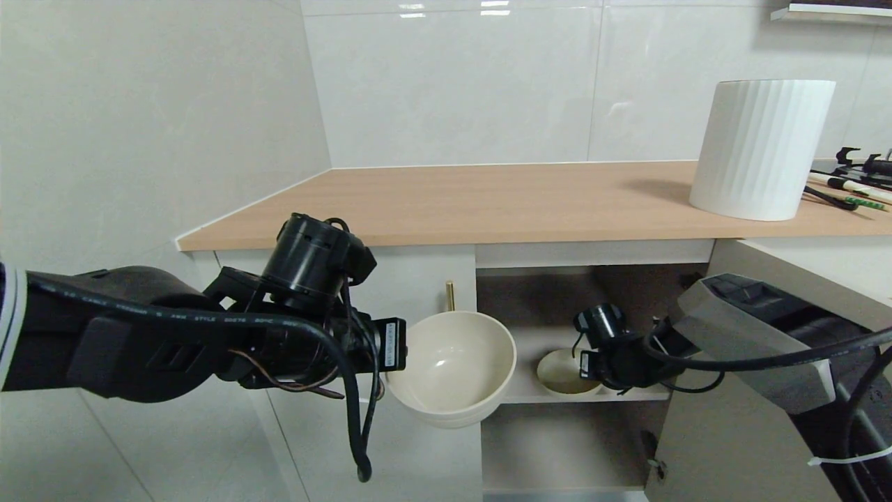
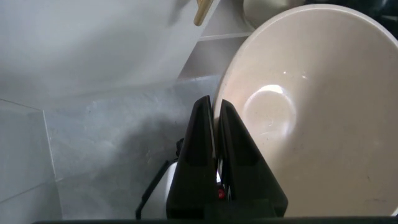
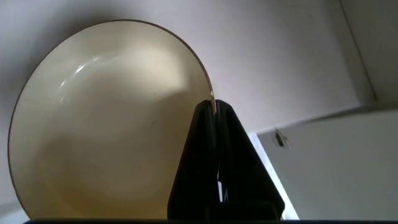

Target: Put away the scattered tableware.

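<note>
A cream bowl [image 1: 451, 366] hangs in the air in front of the open cabinet, below the counter edge. My left gripper [image 1: 390, 373] is shut on its rim; in the left wrist view the fingers [image 2: 214, 134] pinch the bowl [image 2: 311, 118] at its edge. Another cream bowl [image 1: 563, 371] rests on the cabinet's middle shelf [image 1: 550, 341]. My right gripper [image 1: 584, 366] is inside the cabinet, shut on that bowl's rim. The right wrist view has that bowl [image 3: 106, 118] tilted, with the fingers [image 3: 214, 143] clamped on its edge.
A wooden counter [image 1: 488, 199] runs above the cabinet, with a tall white ribbed container [image 1: 763, 146] and some utensils [image 1: 850, 188] at its right end. The cabinet door [image 1: 725, 425] stands open on the right. A brass handle [image 1: 450, 295] sits beside the bowl. Tiled walls close the left and back.
</note>
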Available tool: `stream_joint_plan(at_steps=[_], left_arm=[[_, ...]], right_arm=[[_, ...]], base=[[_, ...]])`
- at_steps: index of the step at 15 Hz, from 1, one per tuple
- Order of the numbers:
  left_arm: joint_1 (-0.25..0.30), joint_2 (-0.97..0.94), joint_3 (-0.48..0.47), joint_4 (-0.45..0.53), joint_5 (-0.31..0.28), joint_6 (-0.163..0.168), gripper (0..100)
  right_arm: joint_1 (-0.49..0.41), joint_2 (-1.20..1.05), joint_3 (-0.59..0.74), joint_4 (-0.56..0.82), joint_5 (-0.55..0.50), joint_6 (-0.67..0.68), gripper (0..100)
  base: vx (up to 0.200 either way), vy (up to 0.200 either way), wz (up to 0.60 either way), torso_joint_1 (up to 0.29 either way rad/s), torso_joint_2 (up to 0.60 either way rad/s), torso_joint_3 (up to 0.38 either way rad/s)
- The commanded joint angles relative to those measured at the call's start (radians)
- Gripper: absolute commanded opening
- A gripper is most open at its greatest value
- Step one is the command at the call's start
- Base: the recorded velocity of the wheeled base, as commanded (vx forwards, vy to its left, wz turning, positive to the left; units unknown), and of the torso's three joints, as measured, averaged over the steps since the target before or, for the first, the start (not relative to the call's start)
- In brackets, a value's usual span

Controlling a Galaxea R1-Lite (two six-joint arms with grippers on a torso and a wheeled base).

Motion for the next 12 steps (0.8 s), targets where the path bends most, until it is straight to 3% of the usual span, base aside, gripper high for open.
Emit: stream_joint_plan(at_steps=[1,12], left_arm=[[-0.004,0.007,0.000,0.001,0.001,-0.001,0],[-0.004,0.018,-0.002,-0.001,0.001,-0.001,0]], right_arm=[[0.001,0.025,-0.037,0.003,-0.003,0.000,0],[-0.013,0.057,-0.109,0.009,-0.003,-0.003,0]], base=[[0.000,0.000,0.00,0.000,0.00,0.000],[0.000,0.000,0.00,0.000,0.00,0.000]])
